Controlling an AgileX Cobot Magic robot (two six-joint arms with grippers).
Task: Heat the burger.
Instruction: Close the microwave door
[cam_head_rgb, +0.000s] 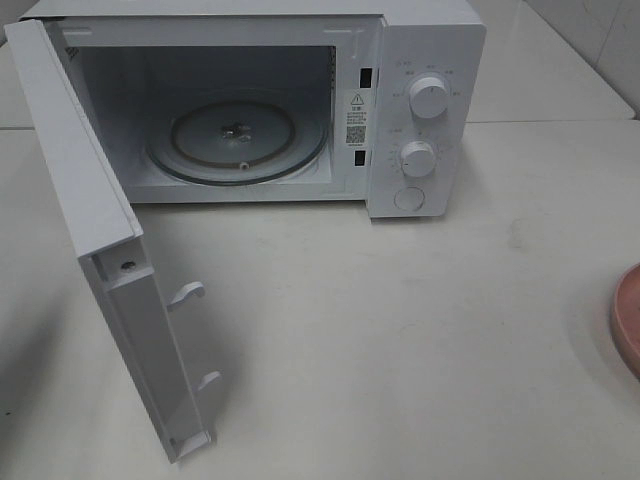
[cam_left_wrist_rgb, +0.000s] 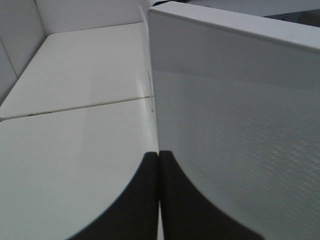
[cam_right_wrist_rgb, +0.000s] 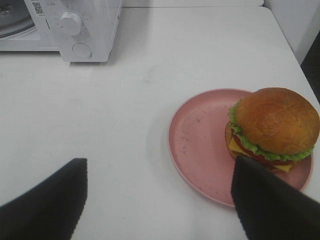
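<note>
The right gripper (cam_right_wrist_rgb: 159, 200) stands wide open above the table (cam_right_wrist_rgb: 125, 125), holding nothing. Near its one finger the burger (cam_right_wrist_rgb: 274, 129) sits on the pink dish (cam_right_wrist_rgb: 200, 145). The left gripper (cam_left_wrist_rgb: 159, 200) is closed, empty, beside the open microwave door (cam_left_wrist_rgb: 240, 125).

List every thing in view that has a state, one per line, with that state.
microwave door: swung wide open
turntable: bare, nothing on it
burger: on the pink plate, off toward one side, not gripped
pink plate: on the table, outside the microwave
left gripper: fingers shut, beside the door
right gripper: fingers open, above the plate, holding nothing
</note>
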